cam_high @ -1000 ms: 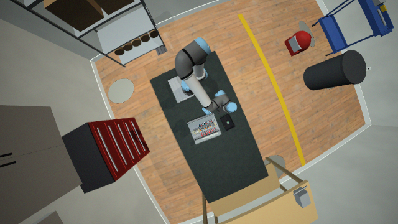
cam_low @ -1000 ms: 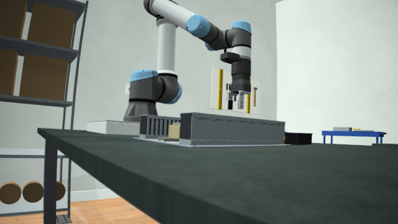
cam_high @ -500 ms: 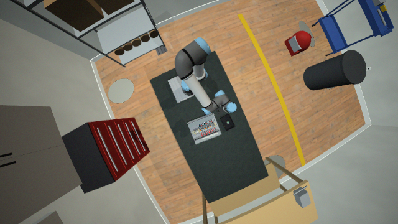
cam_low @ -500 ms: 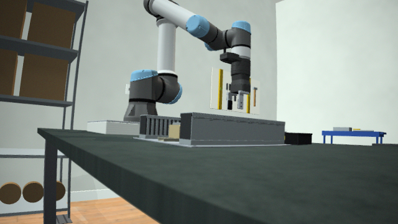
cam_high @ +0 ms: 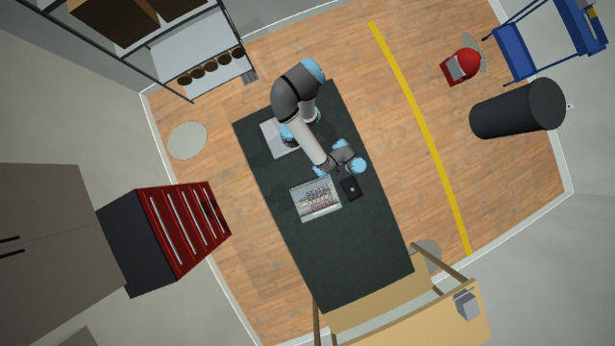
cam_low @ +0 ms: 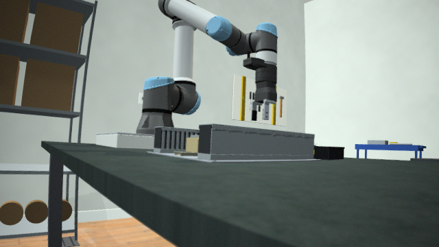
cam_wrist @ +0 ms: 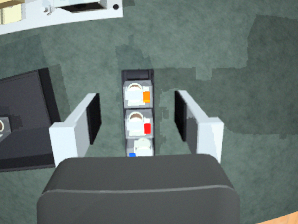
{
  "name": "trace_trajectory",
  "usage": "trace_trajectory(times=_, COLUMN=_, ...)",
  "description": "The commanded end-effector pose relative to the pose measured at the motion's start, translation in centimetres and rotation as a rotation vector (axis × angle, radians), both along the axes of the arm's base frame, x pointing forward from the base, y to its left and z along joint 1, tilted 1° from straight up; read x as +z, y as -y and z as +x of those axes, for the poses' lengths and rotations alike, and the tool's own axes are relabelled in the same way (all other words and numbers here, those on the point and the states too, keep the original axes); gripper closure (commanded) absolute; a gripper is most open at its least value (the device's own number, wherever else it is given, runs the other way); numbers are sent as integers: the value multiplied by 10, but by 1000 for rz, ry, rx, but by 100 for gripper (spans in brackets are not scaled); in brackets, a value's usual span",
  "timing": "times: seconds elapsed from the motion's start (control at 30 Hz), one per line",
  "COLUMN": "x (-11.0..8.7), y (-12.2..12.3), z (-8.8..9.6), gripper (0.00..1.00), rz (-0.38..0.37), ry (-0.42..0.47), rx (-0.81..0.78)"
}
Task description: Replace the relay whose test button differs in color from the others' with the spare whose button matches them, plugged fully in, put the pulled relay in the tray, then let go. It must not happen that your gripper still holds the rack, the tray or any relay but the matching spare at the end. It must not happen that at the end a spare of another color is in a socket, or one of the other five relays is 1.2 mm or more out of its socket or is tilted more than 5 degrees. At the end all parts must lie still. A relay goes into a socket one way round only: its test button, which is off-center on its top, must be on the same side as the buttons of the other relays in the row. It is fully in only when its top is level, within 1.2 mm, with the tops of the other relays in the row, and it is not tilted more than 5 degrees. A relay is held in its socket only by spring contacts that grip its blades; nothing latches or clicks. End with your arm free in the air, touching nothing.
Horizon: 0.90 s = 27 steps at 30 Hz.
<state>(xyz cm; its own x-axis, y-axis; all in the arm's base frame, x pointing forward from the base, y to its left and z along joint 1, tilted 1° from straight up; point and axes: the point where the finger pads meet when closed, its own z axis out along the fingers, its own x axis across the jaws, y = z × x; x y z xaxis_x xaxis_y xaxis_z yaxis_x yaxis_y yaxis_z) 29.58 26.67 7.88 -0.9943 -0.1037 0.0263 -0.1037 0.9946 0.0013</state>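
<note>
My gripper [cam_wrist: 137, 107] [cam_low: 261, 111] is open and empty. In the wrist view it hangs straight above a narrow black holder [cam_wrist: 137, 75] with three white spare relays in a line: one with an orange button [cam_wrist: 136, 93], one with a red button [cam_wrist: 137, 122] between my fingers, and one with a blue button [cam_wrist: 140, 148] nearest the gripper body. The grey relay panel [cam_high: 315, 198] [cam_low: 255, 140] lies on the table; its button colors are too small to tell. The black tray [cam_high: 357, 196] [cam_wrist: 25, 100] [cam_low: 328, 152] sits beside the holder, with a small pale object in it.
The dark green table [cam_high: 346, 250] [cam_low: 240, 192] carries the arm's pale base plate [cam_high: 274, 139]. A red drawer cabinet [cam_high: 183, 226] stands left of the table, shelving [cam_low: 48, 68] stands behind, and a wooden bench [cam_high: 413, 308] is at the table's near end.
</note>
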Motion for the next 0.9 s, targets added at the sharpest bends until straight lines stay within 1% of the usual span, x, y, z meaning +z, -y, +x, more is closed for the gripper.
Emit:
trace_trajectory(times=0.0, x=3, y=-6, z=0, gripper=0, rz=2, ry=1, rx=3)
trace_trajectory(times=0.87, x=4, y=-9, z=0, gripper=0, rz=2, ry=1, rx=3)
